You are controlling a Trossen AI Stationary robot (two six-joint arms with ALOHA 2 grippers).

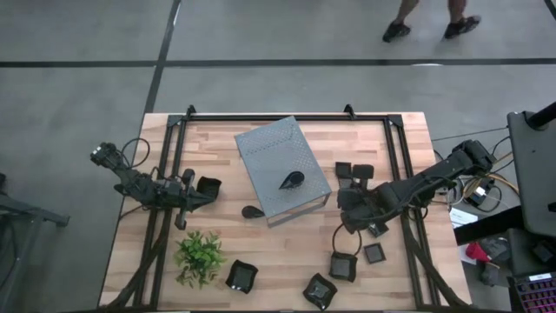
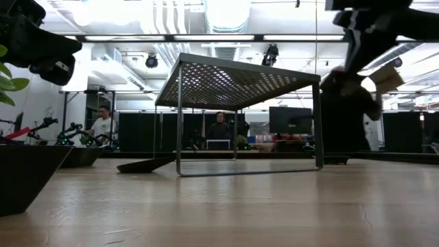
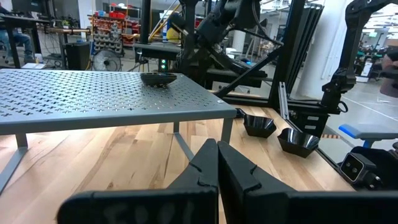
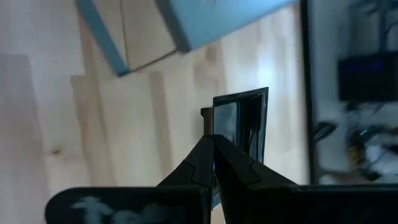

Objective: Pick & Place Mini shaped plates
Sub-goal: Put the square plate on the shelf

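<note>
From above, the grey perforated stand sits mid-table with one leaf-shaped plate on its top and another leaf plate on the wood at its near-left corner; the right gripper hovers just right of the stand, its tips lost among dark plates; more square plates lie nearer the front edge, beside a green plant; the left gripper waits left of the stand.

At table height the stand's mesh top hides whatever rests on it; a dark blurred mass at right is the right arm, its load indistinct.

The left wrist camera shows its own fingers pressed together, empty, with the leaf plate on the mesh.

The right wrist camera shows fingers pinching a square plate by its rim, held above the wood.
</note>
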